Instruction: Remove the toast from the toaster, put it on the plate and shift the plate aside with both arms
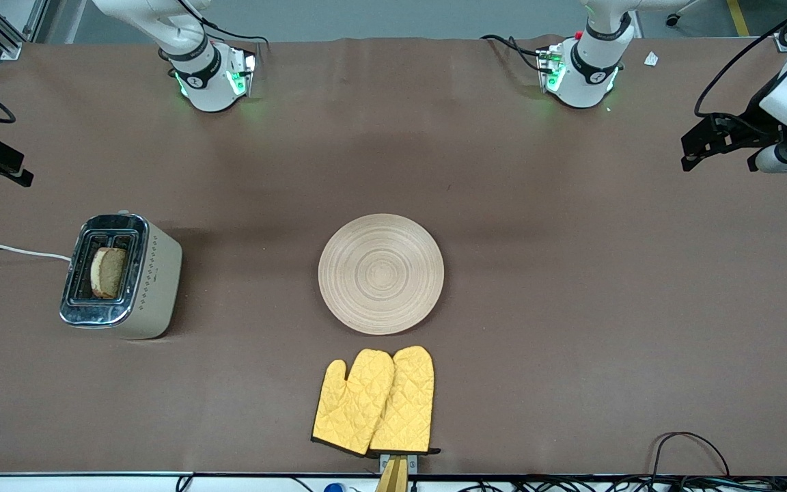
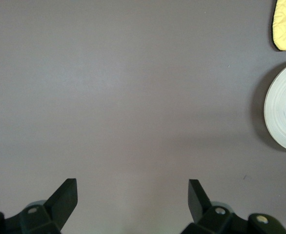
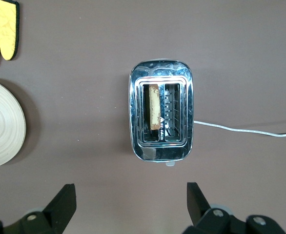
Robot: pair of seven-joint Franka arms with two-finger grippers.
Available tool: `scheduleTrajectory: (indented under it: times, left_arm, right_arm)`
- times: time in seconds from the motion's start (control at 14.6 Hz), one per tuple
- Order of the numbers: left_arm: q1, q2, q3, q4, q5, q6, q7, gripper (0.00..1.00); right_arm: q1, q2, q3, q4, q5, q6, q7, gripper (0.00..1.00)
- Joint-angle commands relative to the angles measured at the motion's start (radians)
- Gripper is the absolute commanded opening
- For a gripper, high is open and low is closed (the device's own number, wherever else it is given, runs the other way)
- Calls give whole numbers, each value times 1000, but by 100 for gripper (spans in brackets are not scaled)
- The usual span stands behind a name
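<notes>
Waiting at the very start: the toast point(image 1: 108, 272) sits upright in one slot of the toaster point(image 1: 151, 280) toward the right arm's end of the table, nothing lifted yet. The right gripper point(image 3: 131, 202) hangs high over the toaster, fingers spread and empty. Mid-table lies the bare plate point(image 1: 381, 273), with yellow oven mitts point(image 1: 374, 402) nearer the front camera. The left gripper point(image 2: 132, 200) waits over bare table point(image 2: 133, 97), fingers released too. Next, I'd judge, the right gripper must drop onto the toast's top edge.
</notes>
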Motion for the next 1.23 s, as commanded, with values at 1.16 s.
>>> scheduleTrajectory:
  times: [1.16]
  left_arm:
    - [-1, 50, -6, 68, -12, -5, -1, 100]
  right_arm:
    - [-41, 147, 3, -248, -5, 336, -20, 100]
